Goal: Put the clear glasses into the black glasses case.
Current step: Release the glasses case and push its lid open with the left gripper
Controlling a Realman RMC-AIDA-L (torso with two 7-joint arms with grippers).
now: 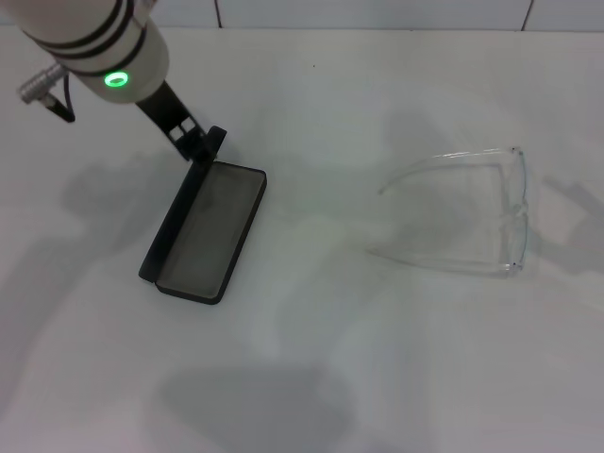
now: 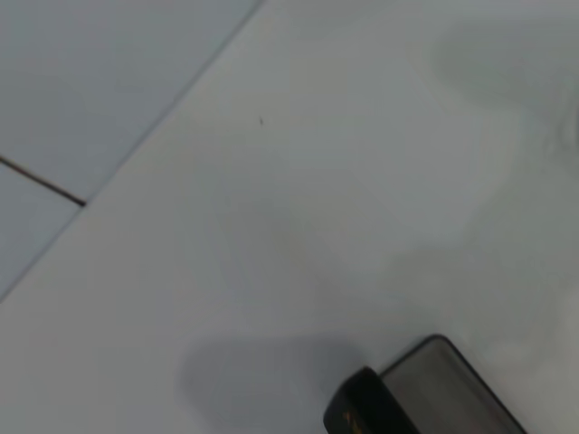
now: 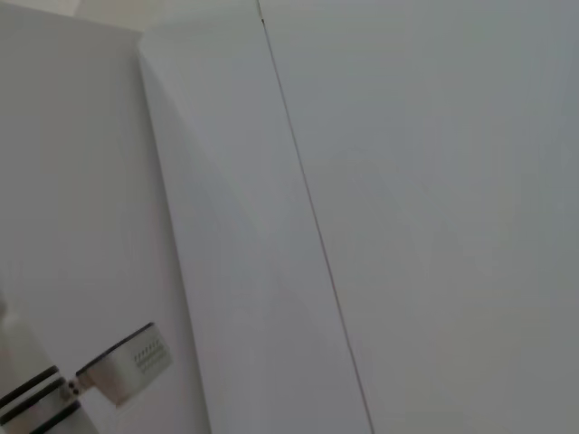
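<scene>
The white worktop (image 1: pixel 311 359) filled the head view. On it, at left of centre, the black glasses case (image 1: pixel 206 231) lay open, its grey-lined tray flat and its lid standing up along the left edge. The clear glasses (image 1: pixel 472 212) lay well apart from it at right of centre, arms unfolded and pointing left, lens toward the right edge, untouched.

The step in hand looked like bringing the left pincer to the open case; the glasses had not yet been lifted. The next move would call for the left pincer to come down to the case's lid, if it was not there already; the right arm, which did not show in the head view, could later come in and grip the thin clear frame, then carry it leftward to the tray; the arms may need folding to fit.

The left pincer (image 1: pixel 200 142), in the upper left of the head view, reached down toward the far end of the case's lid; whether it touched or pinched it, and how far it was open, I cannot tell.
</scene>
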